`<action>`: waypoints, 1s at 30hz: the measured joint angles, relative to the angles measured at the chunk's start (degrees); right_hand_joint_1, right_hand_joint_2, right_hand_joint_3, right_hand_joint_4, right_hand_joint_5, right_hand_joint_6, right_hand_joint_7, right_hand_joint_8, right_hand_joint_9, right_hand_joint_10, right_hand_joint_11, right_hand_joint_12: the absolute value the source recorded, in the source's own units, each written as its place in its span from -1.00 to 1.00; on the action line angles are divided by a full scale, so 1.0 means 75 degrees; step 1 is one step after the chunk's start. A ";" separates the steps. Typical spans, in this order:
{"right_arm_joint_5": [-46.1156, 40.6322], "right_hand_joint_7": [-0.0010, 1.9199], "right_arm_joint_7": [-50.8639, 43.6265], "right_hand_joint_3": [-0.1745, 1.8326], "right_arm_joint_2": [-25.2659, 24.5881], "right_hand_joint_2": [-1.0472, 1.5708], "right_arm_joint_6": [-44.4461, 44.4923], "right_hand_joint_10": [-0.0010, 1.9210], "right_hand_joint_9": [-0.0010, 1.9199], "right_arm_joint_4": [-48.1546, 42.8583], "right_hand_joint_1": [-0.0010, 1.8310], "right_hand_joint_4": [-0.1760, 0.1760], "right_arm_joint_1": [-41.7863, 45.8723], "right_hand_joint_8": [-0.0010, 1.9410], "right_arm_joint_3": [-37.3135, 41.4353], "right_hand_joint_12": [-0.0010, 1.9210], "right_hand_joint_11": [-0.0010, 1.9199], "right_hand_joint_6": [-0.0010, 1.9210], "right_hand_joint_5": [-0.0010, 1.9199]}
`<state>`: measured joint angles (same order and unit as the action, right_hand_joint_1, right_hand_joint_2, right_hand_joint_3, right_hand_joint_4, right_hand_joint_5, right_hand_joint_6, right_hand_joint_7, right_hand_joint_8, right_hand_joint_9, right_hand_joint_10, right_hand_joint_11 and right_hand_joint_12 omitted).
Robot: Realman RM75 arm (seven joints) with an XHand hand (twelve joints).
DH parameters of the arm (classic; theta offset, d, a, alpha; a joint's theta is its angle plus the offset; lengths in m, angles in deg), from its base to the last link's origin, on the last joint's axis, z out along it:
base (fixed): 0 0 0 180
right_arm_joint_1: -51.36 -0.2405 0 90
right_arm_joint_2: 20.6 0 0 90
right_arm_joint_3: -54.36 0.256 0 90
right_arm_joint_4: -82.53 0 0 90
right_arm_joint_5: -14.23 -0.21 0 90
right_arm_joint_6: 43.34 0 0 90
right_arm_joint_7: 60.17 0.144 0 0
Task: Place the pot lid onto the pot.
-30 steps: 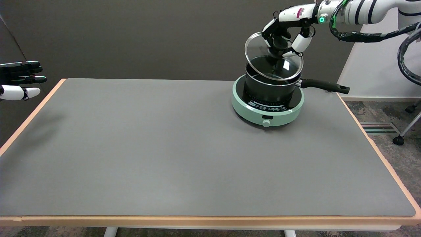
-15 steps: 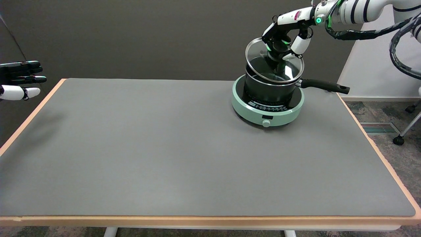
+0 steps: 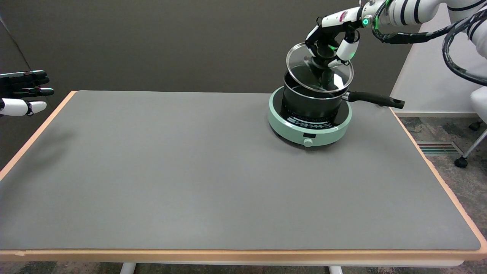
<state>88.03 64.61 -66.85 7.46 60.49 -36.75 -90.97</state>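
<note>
Grey matting covers the desk (image 3: pixel 190 182), which shows a pale wood edge along its sides. Toward the far right of it sits a round mint-green cooker (image 3: pixel 309 129) with a small knob on its front — the black pot (image 3: pixel 310 101) stands on top of it, its long black handle (image 3: pixel 374 99) pointing out to the right, past the cooker's rim. Beyond the desk's right side are a patterned floor and a wheeled stand leg (image 3: pixel 470 150). An idle hand (image 3: pixel 23 92) hangs in the air at the far left, well apart from everything else.

Over the pot, the robot hand (image 3: pixel 330 43) grips the knob of the pot lid (image 3: pixel 319 72), fingers curled down around it. That lid is clear glass with a thin metal rim — it is tilted, its left edge raised above the pot and its right, nearer edge low by the pot's rim; whether it touches there cannot be told. Through the glass the pot's dark inside shows.
</note>
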 measured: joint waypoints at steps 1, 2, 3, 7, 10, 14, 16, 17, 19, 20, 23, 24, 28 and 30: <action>0.0058 -0.08 0.0004 -0.03 -0.0026 0.40 -0.0038 0.96 -0.20 0.0042 0.49 1.00 -0.0005 0.46 0.0030 0.39 -0.27 0.57 -0.38; 0.0098 -0.08 0.0007 -0.03 -0.0044 0.40 -0.0068 0.96 -0.20 0.0072 0.49 1.00 -0.0007 0.46 0.0049 0.39 -0.27 0.57 -0.38; 0.0154 -0.08 0.0012 -0.03 -0.0071 0.40 -0.0109 0.96 -0.20 0.0118 0.49 1.00 -0.0009 0.46 0.0078 0.39 -0.27 0.57 -0.38; 0.0309 -0.08 0.0024 -0.03 -0.0153 0.40 -0.0244 0.96 -0.20 0.0247 0.49 1.00 -0.0013 0.46 0.0169 0.39 -0.27 0.57 -0.39; 0.0404 -0.08 0.0030 -0.03 -0.0211 0.40 -0.0345 0.96 -0.20 0.0332 0.49 1.00 -0.0013 0.46 0.0244 0.39 -0.28 0.57 -0.39; 0.0494 -0.08 0.0036 -0.03 -0.0284 0.40 -0.0502 0.96 -0.20 0.0447 0.49 1.00 -0.0009 0.46 0.0302 0.39 -0.28 0.57 -0.39; 0.0523 -0.08 0.0039 -0.03 -0.0315 0.40 -0.0567 0.96 -0.20 0.0495 0.49 1.00 0.0013 0.46 0.0338 0.38 -0.28 0.57 -0.39; 0.0543 -0.08 0.0040 -0.03 -0.0336 0.40 -0.0602 0.96 -0.20 0.0526 0.49 1.00 0.0034 0.46 0.0369 0.38 -0.28 0.57 -0.39; 0.0565 -0.08 0.0041 -0.03 -0.0367 0.40 -0.0645 0.96 -0.20 0.0562 0.49 1.00 0.0069 0.46 0.0422 0.38 -0.28 0.57 -0.39; 0.0580 -0.08 0.0042 -0.03 -0.0387 0.40 -0.0662 0.96 -0.20 0.0581 0.49 1.00 0.0090 0.46 0.0451 0.38 -0.28 0.57 -0.39; 0.0606 -0.08 0.0044 -0.03 -0.0435 0.40 -0.0669 0.96 -0.20 0.0625 0.49 1.00 0.0146 0.46 0.0512 0.39 -0.28 0.57 -0.39; 0.0611 -0.08 0.0044 -0.03 -0.0452 0.40 -0.0669 0.96 -0.20 0.0642 0.49 1.00 0.0164 0.46 0.0529 0.39 -0.28 0.57 -0.39; 0.0631 -0.08 0.0046 -0.03 -0.0517 0.40 -0.0669 0.96 -0.20 0.0718 0.49 1.00 0.0247 0.46 0.0586 0.39 -0.28 0.57 -0.39; 0.0637 -0.08 0.0047 -0.03 -0.0544 0.40 -0.0669 0.96 -0.20 0.0756 0.49 1.00 0.0290 0.46 0.0611 0.38 -0.28 0.57 -0.39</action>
<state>92.82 64.96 -70.93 2.44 66.16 -34.57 -86.39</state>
